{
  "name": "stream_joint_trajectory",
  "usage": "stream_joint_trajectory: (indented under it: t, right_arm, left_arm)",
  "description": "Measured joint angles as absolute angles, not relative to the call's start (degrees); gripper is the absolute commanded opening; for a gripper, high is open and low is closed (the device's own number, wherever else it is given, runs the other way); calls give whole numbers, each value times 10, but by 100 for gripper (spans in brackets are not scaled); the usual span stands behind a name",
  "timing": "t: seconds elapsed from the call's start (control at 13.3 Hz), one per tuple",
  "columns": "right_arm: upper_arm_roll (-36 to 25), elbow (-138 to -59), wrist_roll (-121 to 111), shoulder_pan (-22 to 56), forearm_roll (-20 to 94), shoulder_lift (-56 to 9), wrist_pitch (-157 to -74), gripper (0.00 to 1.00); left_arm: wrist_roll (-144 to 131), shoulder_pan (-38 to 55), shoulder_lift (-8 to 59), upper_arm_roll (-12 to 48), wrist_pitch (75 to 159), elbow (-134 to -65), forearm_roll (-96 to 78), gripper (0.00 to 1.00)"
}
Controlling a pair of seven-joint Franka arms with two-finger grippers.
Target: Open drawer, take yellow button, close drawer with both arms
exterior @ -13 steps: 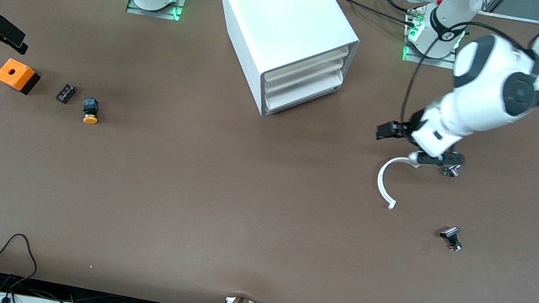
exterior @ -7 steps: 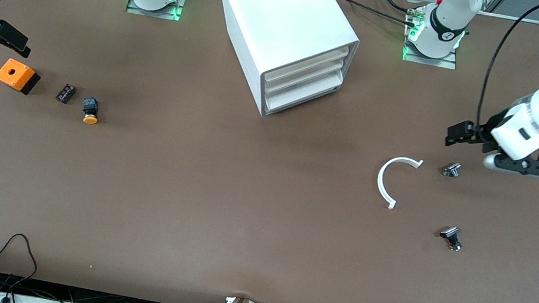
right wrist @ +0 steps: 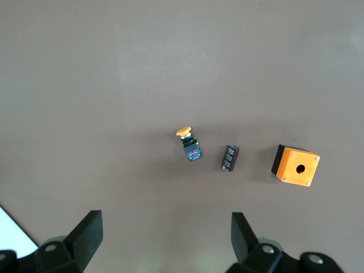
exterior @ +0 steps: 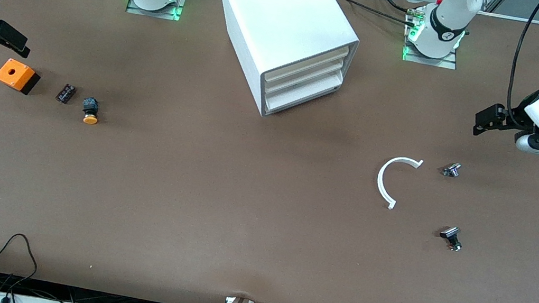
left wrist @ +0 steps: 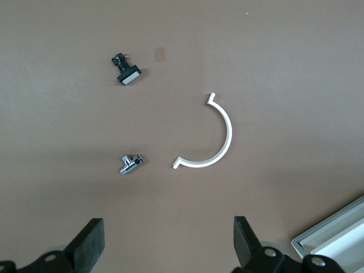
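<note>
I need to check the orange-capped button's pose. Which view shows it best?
The right wrist view: the button lies on its side, cap and black body distinct. The front view shows it smaller, beside a small black part. The left wrist view misses it.

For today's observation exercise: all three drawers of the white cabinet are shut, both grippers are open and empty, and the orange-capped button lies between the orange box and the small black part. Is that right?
One detail is wrong. The button is not in the middle: the small black part lies between it and the orange box, as the front view shows. The cabinet drawers are shut, and the left gripper and right gripper are open and empty.
</note>
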State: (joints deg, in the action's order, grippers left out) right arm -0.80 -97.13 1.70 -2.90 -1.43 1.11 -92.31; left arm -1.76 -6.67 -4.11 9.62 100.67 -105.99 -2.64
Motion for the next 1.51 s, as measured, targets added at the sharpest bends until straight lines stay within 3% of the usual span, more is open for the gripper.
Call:
stream_joint_trajectory:
  t: [0.75,1.06,1.51]
  right_arm:
    - [-8,-974,17,-29,-14,11,-924,100]
    - [-8,-1019,17,-29,-14,35,-956,100]
    - [-8,-1051,17,-29,-14,61,-963,100]
  left_arm:
    - [-18,-67,-41,95,1007,-1061,-25,100]
    - [-18,-67,-39,92,1007,-1061,-14,100]
    - [-18,-75,-5,85,1006,-1012,-14,100]
